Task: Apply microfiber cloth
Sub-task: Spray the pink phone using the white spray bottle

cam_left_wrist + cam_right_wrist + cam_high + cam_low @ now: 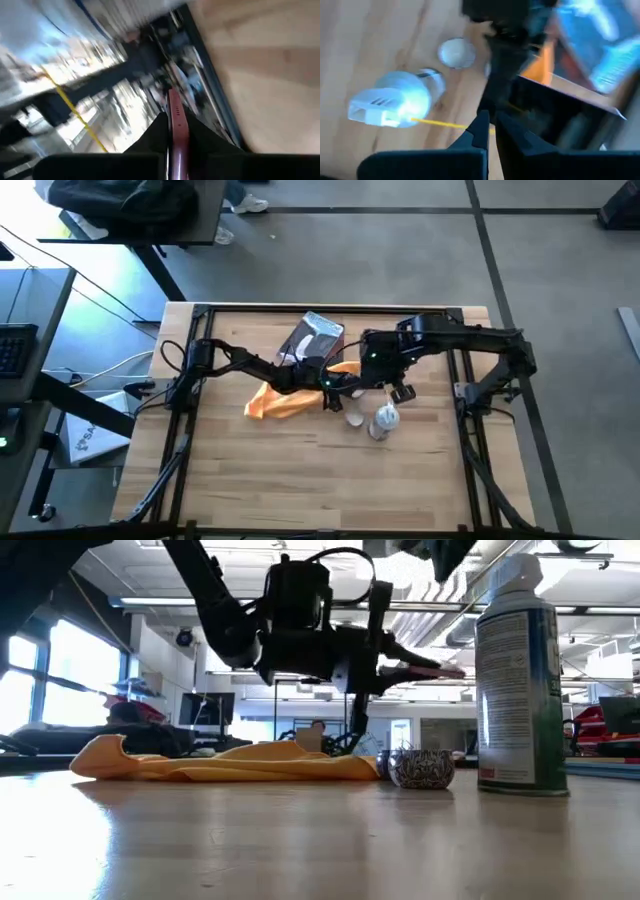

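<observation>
The soft orange-yellow microfiber cloth (283, 401) is lying crumpled on the wooden table (250, 480), just left of the middle of the high view, its long axis running from lower left to upper right, where a smaller flap (345, 367) is showing beyond the arms. In the low view you are seeing it as a flat, rumpled band (230, 765) across the left and centre of the frame.

Your left gripper (335, 387) is hanging directly over the cloth's right end, so the cloth is lying below it and stretching away toward the left of the frame. In the left wrist view its fingers are closing on a thin, reddish, flat object (177, 135); what that object is, you cannot tell. It is held clear of the table in the low view.

Your right gripper (403, 391) is sitting just to the right of the left one, its two fingers (481, 131) pressed nearly together on nothing visible. The left arm is judged the nearer to the cloth.

Further out, a white-capped spray can (384, 420) is standing at lower right of the cloth, a small round silvery container (356, 419) beside it, and a grey-blue and white packet (316, 338) is lying above the cloth.
</observation>
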